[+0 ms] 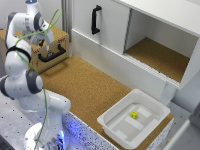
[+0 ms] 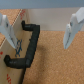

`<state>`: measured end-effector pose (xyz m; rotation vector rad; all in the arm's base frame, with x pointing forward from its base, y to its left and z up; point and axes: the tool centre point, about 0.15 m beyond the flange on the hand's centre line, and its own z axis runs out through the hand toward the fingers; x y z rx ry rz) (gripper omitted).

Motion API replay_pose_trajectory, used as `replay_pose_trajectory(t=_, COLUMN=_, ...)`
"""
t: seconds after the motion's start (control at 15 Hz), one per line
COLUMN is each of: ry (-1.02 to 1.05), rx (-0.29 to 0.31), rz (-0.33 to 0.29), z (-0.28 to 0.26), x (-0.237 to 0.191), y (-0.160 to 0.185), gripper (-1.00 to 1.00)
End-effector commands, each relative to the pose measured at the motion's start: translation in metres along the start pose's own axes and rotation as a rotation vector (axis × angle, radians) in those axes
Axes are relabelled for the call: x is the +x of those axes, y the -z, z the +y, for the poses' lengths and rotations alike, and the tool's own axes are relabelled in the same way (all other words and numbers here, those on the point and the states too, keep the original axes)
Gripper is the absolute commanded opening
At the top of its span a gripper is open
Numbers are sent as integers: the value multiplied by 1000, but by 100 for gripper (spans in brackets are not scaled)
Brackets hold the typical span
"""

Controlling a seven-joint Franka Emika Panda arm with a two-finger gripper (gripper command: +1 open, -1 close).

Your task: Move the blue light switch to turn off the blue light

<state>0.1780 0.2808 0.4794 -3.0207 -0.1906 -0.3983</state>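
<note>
Reaching over the wooden box (image 1: 37,50), the arm holds its pincer (image 2: 41,31) spread wide above the black handle (image 2: 25,47).

A cork-topped counter (image 1: 87,87) carries everything here. At its far end, toward the exterior view's left, a wooden box (image 1: 47,50) with a black handle (image 1: 52,54) on its front sits on the cork. At the near end, toward the exterior view's right, a white plastic tray (image 1: 112,120) rests on the surface, holding a small yellow block (image 1: 134,114). A white cabinet (image 1: 115,30) runs along the counter's back edge.
</note>
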Motion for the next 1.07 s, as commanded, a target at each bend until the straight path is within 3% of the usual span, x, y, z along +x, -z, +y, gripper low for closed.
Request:
replay_pose_trajectory(t=0.0, ry=-33, rx=59, rz=51, z=6, x=-11, y=-11, gripper=100)
replay_pose_trajectory(t=0.13, ry=-33, rx=59, rz=51, z=6, x=-11, y=-11, gripper=100)
replay_pose_trajectory(t=0.2, ry=-20, rx=20, rz=35, z=6, x=-9, y=-2, gripper=100)
replay_pose_trajectory(t=0.27, ry=-26, rx=50, rz=-97, z=6, x=15, y=-3, gripper=100)
replay_pose_trajectory(t=0.33, ry=-39, rx=35, rz=-148, z=6, x=33, y=-5, gripper=100)
replay_pose_trajectory(t=0.4, ry=7, rx=118, rz=-234, z=10, x=54, y=-9, gripper=100)
replay_pose_trajectory(t=0.47, ry=26, rx=153, rz=-282, z=11, x=70, y=-15, gripper=100)
replay_pose_trajectory(t=0.53, ry=12, rx=160, rz=-301, z=12, x=82, y=-20, gripper=100)
replay_pose_trajectory(t=0.6, ry=30, rx=205, rz=-322, z=13, x=92, y=-26, gripper=100)
replay_pose_trajectory(t=0.67, ry=49, rx=203, rz=-329, z=7, x=101, y=-37, gripper=100)
replay_pose_trajectory(t=1.0, ry=27, rx=97, rz=-315, z=-26, x=107, y=-103, gripper=100)
